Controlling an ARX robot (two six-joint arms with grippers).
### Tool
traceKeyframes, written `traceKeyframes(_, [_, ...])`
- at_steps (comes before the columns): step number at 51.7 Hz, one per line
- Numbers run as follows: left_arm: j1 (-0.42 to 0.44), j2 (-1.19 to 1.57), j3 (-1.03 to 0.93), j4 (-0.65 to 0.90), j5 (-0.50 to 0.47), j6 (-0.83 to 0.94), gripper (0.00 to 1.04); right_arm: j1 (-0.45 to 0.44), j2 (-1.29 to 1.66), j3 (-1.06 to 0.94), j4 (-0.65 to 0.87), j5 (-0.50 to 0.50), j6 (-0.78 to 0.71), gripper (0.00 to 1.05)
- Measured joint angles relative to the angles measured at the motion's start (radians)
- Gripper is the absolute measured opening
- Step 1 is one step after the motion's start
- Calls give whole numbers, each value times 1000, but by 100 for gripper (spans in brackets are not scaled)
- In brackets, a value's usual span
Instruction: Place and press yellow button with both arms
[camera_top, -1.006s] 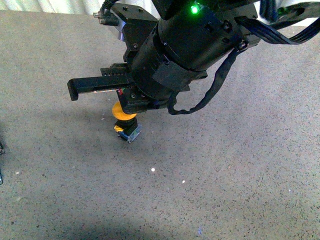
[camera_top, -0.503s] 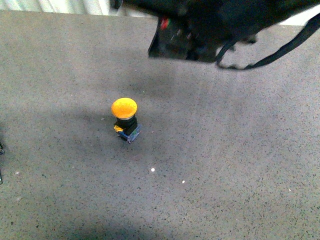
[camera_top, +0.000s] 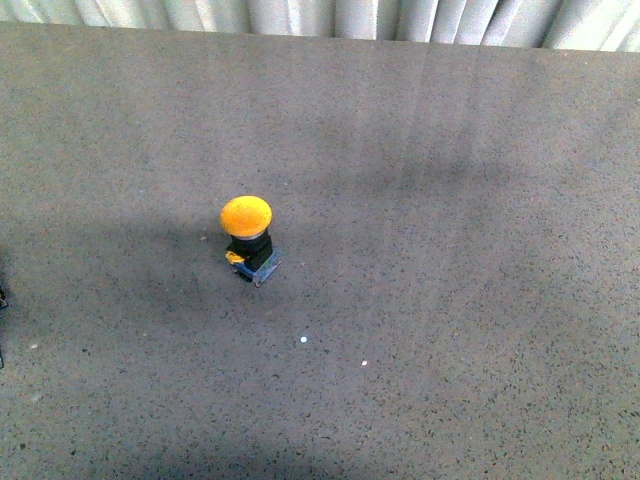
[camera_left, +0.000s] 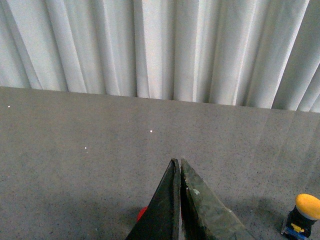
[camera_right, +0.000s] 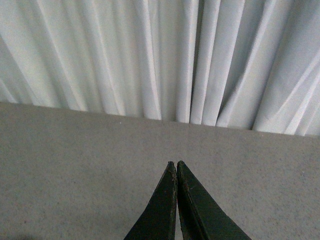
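The yellow button (camera_top: 247, 237) stands upright on the grey table, its domed orange-yellow cap over a black collar and blue-grey base with a yellow tab. It also shows in the left wrist view (camera_left: 302, 213) at the frame's edge. My left gripper (camera_left: 177, 162) is shut and empty. My right gripper (camera_right: 175, 164) is shut and empty over bare table. Neither arm shows in the front view.
A small red thing (camera_left: 142, 213) peeks out beside the left jaws. The grey speckled table (camera_top: 450, 300) reaches back to a white pleated curtain (camera_top: 330, 18), which also shows in both wrist views.
The black arm that hung over the button has lifted away and left the front view. The button stands uncovered in the same spot.
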Motion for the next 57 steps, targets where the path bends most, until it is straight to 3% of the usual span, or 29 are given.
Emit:
traceKeyframes(29, [0,0,0,0,0,0,1,-144,-359,-270,-100,-138,-15,1])
traceKeyframes(32, [0,0,0,0,0,0,1,-201,-411,-289,-135,-215,-15,1])
traceKeyframes(35, [0,0,0,0,0,0,1,-224,-449,-301,-159,-215,-15,1])
traceKeyframes(42, [0,0,0,0,0,0,1,-228,-505,-352,-154,-221,-15,1])
traceKeyframes(57, [0,0,0,0,0,0,1,-230,-701,-352,-337,-220,-15,1])
